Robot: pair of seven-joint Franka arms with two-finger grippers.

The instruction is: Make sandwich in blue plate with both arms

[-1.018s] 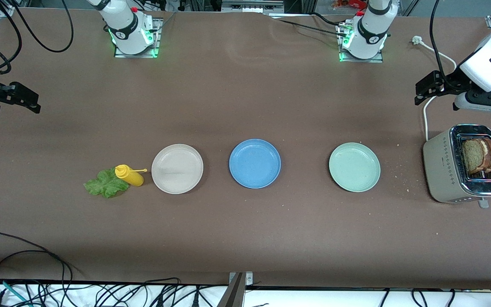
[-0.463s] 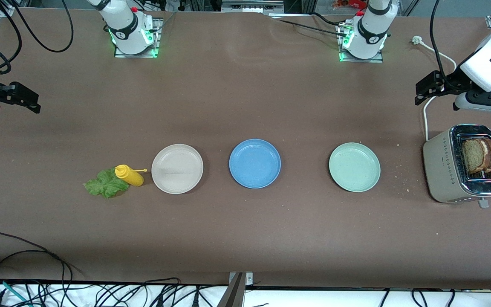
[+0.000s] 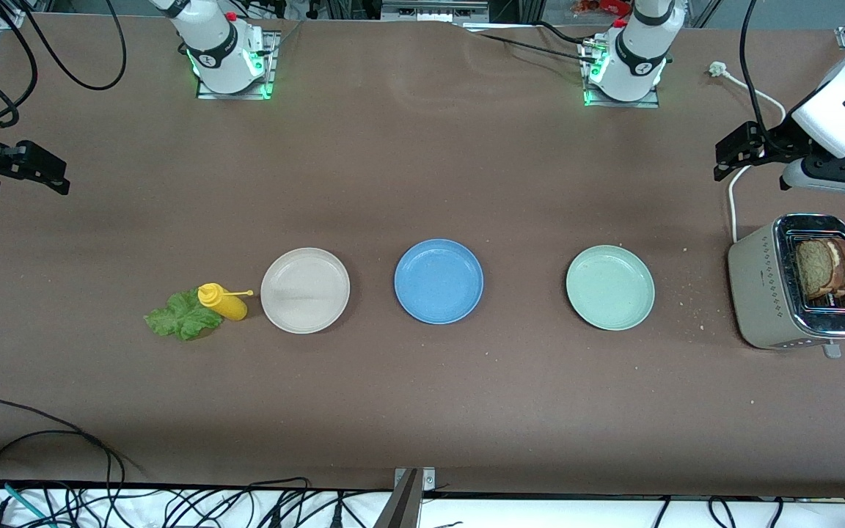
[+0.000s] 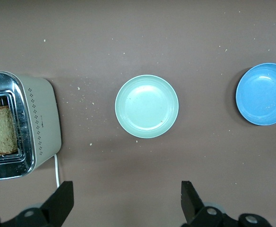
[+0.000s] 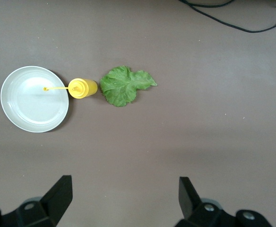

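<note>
The blue plate (image 3: 439,281) lies empty mid-table, between a beige plate (image 3: 305,290) and a pale green plate (image 3: 610,287); it also shows in the left wrist view (image 4: 263,93). Two brown bread slices (image 3: 824,268) stand in the toaster (image 3: 760,293) at the left arm's end. The green lettuce leaf (image 3: 183,317) lies on the table beside a yellow squeeze bottle (image 3: 223,301). My left gripper (image 3: 732,152) is open and empty, up over the table by the toaster. My right gripper (image 3: 39,170) is open and empty, up over the right arm's end of the table.
The toaster's white cord (image 3: 734,198) runs along the table under the left gripper. Crumbs lie round the green plate (image 4: 146,106) and toaster (image 4: 38,123). In the right wrist view the beige plate (image 5: 34,98), bottle (image 5: 83,88) and lettuce (image 5: 124,85) lie in a row.
</note>
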